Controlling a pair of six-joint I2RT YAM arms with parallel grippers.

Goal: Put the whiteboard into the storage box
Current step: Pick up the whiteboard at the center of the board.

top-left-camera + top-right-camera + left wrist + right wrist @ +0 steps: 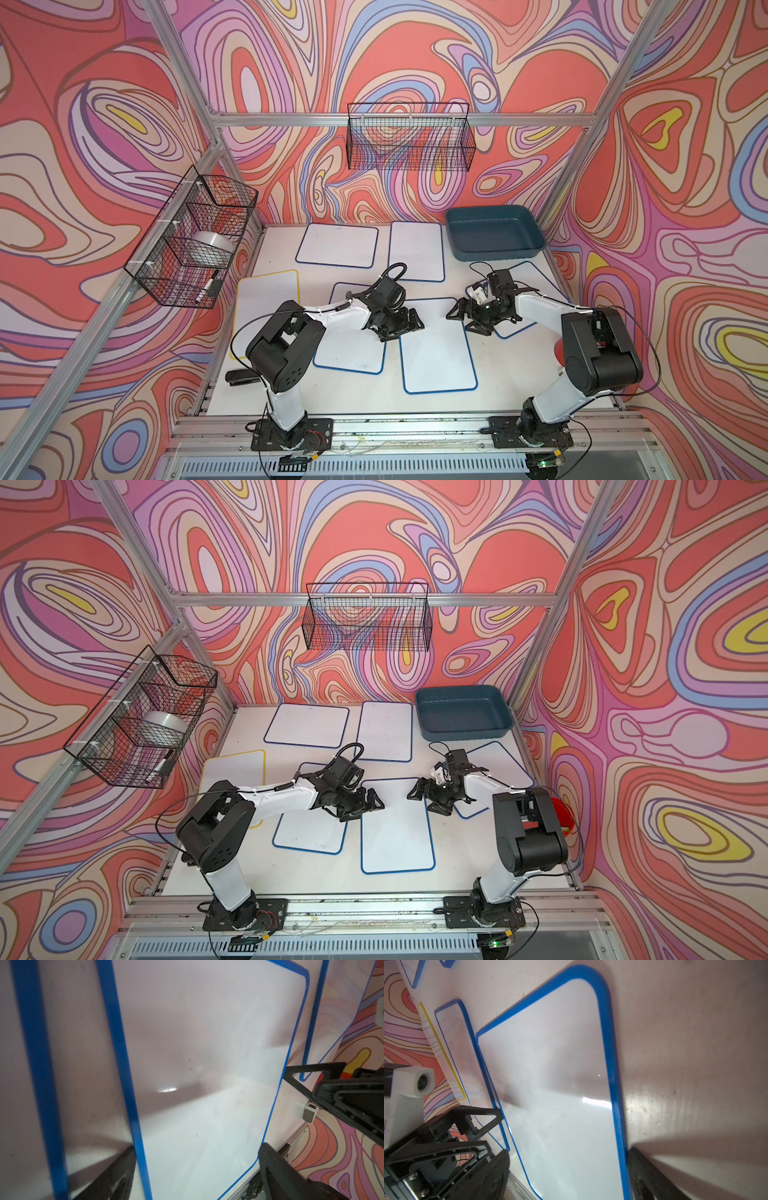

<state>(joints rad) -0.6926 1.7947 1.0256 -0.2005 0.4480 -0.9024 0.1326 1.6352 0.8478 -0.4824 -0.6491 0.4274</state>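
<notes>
The whiteboard point(438, 353) with the blue rim lies flat in the middle of the white tabletop point(353, 395). It is not in the storage box point(492, 232) yet. The box sits empty in the far right corner, well apart from the board, so there is room for it.

The left tool point(405, 327) is at the board's left side. The right tool point(462, 322) is at its right side. Both are near the board's far end, spread wide, and they hold nothing. They probably stand like this because a flat board gives nothing to pinch from above. One tool could push or tip an edge while the other takes hold.

Both wrist views look along the board between open fingers. It is not clear if any finger touches the board.

Another board point(349, 357) lies just beside it on the left. The left tool likely needs care there, so that only the middle board moves.
</notes>
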